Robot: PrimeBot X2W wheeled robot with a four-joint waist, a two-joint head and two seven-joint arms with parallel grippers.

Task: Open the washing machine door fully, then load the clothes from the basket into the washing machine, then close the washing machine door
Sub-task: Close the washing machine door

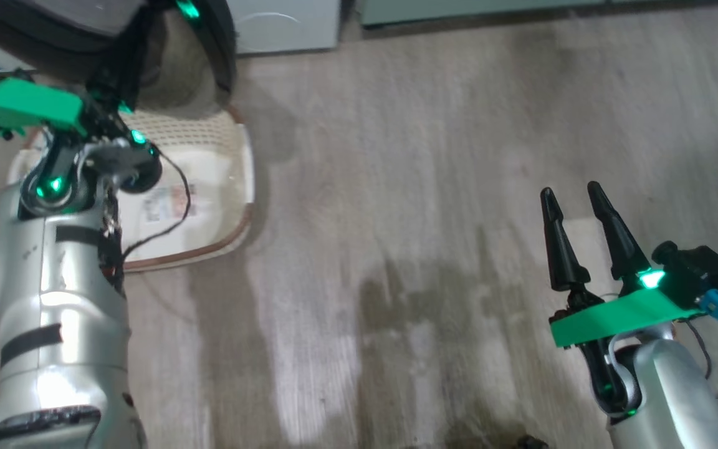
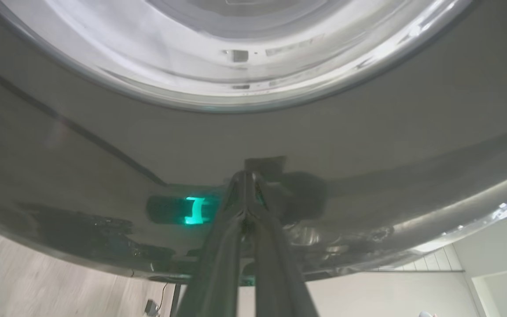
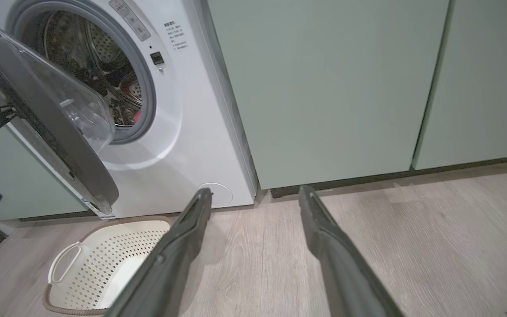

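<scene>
With the basket empty and red cloth in the drum, we judge closing is in hand: left jaws, clenched, press the part-open door (right jaws gape idle), so next push it shut

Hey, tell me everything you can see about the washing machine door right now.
The washing machine door is round, with a wide glossy dark rim and a clear glass bowl bulging toward the drum. It stands partly open, swung out from the washing machine, its lower edge above the basket. The shut left gripper appears to touch the rim's outer face just below the glass, where its tips meet their own reflection.
</scene>
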